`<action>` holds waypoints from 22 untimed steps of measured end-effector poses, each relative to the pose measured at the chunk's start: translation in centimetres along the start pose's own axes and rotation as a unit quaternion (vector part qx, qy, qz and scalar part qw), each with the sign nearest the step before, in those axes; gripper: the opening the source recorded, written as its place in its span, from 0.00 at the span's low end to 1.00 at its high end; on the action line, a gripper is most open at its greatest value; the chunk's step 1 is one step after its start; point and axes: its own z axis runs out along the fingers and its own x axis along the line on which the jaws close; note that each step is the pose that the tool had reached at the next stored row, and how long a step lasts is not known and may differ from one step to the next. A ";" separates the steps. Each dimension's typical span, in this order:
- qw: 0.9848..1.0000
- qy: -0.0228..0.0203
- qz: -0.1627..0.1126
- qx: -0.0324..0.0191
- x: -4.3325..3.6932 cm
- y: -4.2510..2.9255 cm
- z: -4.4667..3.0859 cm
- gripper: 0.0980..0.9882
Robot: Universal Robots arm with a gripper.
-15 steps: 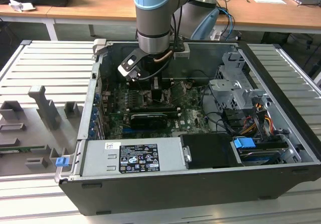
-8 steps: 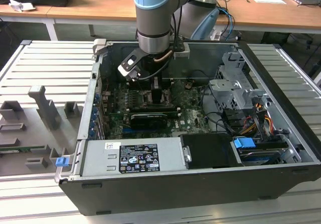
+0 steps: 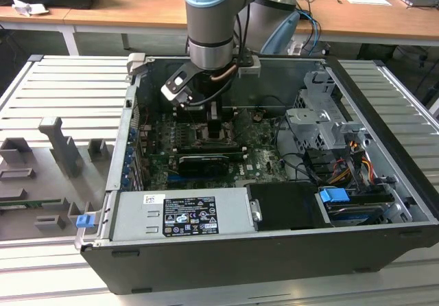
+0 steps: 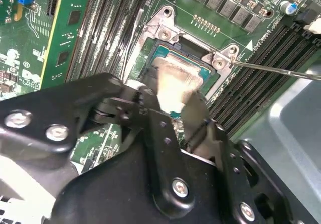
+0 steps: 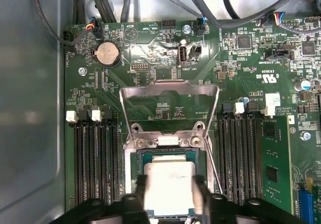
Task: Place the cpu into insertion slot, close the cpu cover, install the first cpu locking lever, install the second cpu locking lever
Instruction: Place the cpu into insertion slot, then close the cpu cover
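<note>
In the first wrist view the cpu [image 5: 168, 181], a pale silver square chip, lies over the insertion slot [image 5: 165, 155], level with its frame. My gripper [image 5: 169, 198] is closing on it, one black finger beside each of two opposite edges. The cpu cover [image 5: 170, 87], a thin silver frame, stands swung open beyond the slot. A thin wire locking lever [image 5: 214, 159] runs beside the socket. In the second wrist view the cpu [image 4: 175, 76] sits between the fingers [image 4: 193, 111] above the socket, and a wire lever [image 4: 273, 70] sticks out sideways. The exterior view has the gripper [image 3: 215, 129] low over the motherboard.
Memory slots [image 5: 95, 158] flank the socket on both sides. The open case holds a black graphics card [image 3: 206, 162], a power supply [image 3: 182, 213], a metal drive cage [image 3: 322, 124] and cables [image 3: 302, 165]. The grey case wall [image 5: 30, 108] is close beside the board.
</note>
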 end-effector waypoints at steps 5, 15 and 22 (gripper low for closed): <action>1.000 -0.001 0.000 0.004 0.01 0.20 -0.27 0.14; 1.000 -0.001 0.000 0.004 0.02 0.26 -1.05 0.01; 1.000 -0.001 0.000 0.009 0.05 1.24 -1.16 0.01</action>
